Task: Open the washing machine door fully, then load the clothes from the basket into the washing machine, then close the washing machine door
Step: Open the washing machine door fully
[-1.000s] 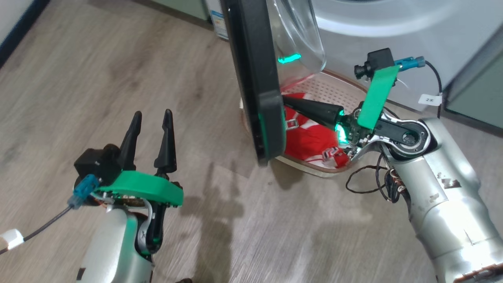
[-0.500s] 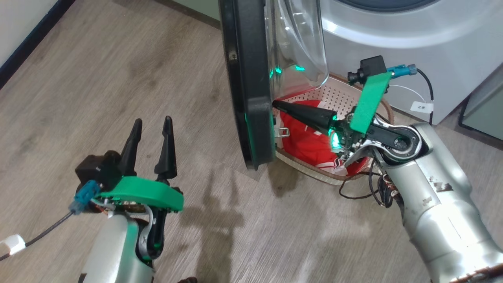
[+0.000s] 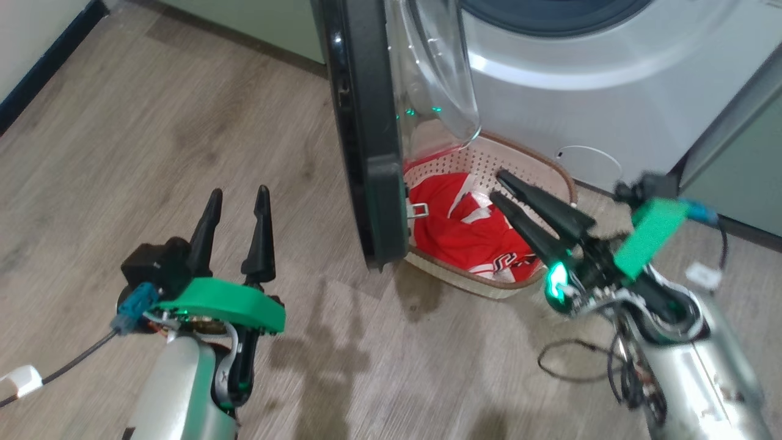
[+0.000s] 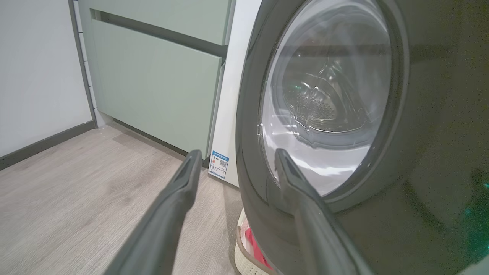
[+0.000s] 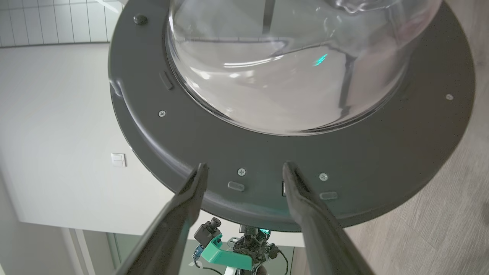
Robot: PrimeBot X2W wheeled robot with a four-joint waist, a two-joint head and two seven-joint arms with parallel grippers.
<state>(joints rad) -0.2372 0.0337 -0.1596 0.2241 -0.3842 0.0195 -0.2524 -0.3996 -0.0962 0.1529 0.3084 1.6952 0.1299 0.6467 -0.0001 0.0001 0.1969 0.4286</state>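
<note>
The washing machine door (image 3: pixel 360 122) stands swung out, edge-on in the head view, roughly square to the front of the washing machine (image 3: pixel 580 98). I judge the opening step finished: the door needs to go no wider before loading starts.

The right gripper (image 3: pixel 498 185) hovers over the basket (image 3: pixel 553 168) with its jaws released and holding nothing. Its fingers point at the door's inner face (image 5: pixel 267 160), near it but not touching. The left gripper (image 3: pixel 239 192) hangs over the wooden floor (image 3: pixel 153 122) on the door's outer side, jaws also spread and empty, aimed past the door's edge towards a green cabinet.

The clothes (image 3: pixel 464 235), a red jersey with white trim, lie crumpled in the basket, which sits on the floor against the foot of the machine, just below the round service flap (image 3: pixel 586 162).

What stands in the way is the door itself. Its lower rim and bulging glass overhang the basket's left end and hide part of the jersey, so a reach from that side would meet the rim. Pale green cabinets (image 4: pixel 153 76) flank the machine, and the door may swing towards the left one. A loose cable (image 3: pixel 568 360) hangs from the right arm.
</note>
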